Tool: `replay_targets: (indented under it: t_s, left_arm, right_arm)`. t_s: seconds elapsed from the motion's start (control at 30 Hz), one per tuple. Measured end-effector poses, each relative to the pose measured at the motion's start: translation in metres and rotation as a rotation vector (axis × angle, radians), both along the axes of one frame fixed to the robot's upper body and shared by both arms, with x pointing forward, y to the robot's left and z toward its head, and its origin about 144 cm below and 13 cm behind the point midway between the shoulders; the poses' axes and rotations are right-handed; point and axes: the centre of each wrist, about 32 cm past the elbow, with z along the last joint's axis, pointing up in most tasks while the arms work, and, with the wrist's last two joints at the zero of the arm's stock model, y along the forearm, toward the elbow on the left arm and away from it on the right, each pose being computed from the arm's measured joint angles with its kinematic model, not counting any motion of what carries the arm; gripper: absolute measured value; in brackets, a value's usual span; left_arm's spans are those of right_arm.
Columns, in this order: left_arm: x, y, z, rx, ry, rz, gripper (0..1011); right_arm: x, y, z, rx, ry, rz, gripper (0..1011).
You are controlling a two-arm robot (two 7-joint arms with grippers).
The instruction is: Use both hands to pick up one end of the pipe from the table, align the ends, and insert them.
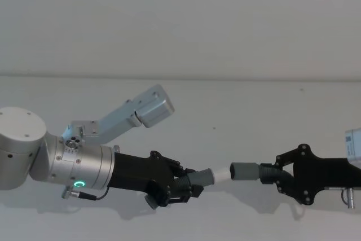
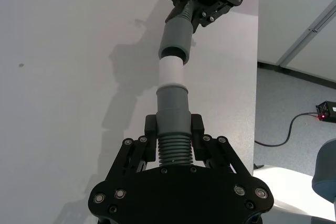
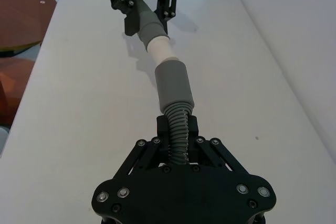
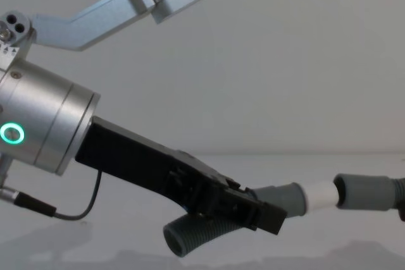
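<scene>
Mid-frame in the head view, left gripper [image 1: 186, 186] pinches plug piece [image 1: 204, 177], right gripper [image 1: 269, 174] pinches socket piece [image 1: 243, 170]; axes nearly collinear, white tip [image 1: 221, 174] at the socket mouth.

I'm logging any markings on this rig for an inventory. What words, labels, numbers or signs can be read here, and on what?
No readable text.
Left arm's silver wrist: small dark marks near the screws, too small to read.
Its green glowing ring: a light, not a sign.
Pipe pieces, both end effectors: no markings visible.
</scene>
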Motion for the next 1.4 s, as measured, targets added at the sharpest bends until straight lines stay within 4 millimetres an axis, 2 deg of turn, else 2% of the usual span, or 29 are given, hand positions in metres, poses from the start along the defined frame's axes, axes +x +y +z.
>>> replay_targets:
  t_s: [1.4]
  left_arm:
    - [0.0028,-0.0031,-0.0066,-0.014,0.024,-0.02,368]
  right_arm:
    - [0.0028,0.0061,-0.0001,0.012,0.019,0.018,164]
